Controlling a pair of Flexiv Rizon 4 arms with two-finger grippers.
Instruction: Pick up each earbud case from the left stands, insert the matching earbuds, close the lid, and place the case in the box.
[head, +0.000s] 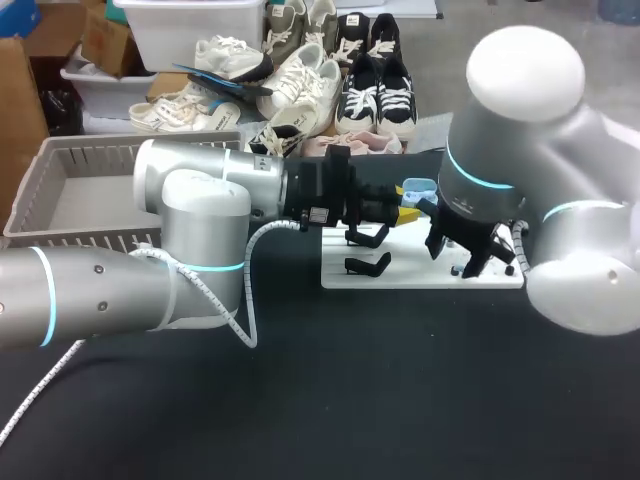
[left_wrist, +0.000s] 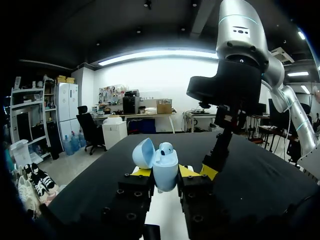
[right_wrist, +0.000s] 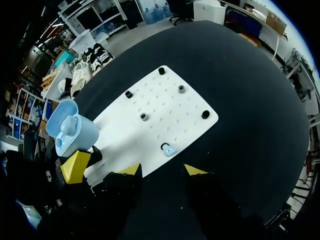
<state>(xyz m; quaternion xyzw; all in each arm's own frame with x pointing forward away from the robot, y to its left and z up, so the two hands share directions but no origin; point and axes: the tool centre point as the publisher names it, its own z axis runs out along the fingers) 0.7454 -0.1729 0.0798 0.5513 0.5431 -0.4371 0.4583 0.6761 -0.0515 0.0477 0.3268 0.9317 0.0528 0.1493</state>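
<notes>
The left claw (left_wrist: 165, 176) gripped the open light-blue earbud case (left_wrist: 164, 164) from both sides, one earbud (left_wrist: 166, 148) seated inside. The right claw (right_wrist: 162, 171) stood open above the white pegboard (right_wrist: 165, 107), just over a loose blue earbud (right_wrist: 169, 150).

Head: high behind, looking down. Left wrist: close, level. Right wrist: overhead, downward. Shared: white board (head: 400, 272), blue case (left_wrist: 165, 170).

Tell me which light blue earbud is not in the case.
The earbud lying on the white board, just ahead of the right gripper; the other earbud sits in the open case the left gripper holds.
</notes>
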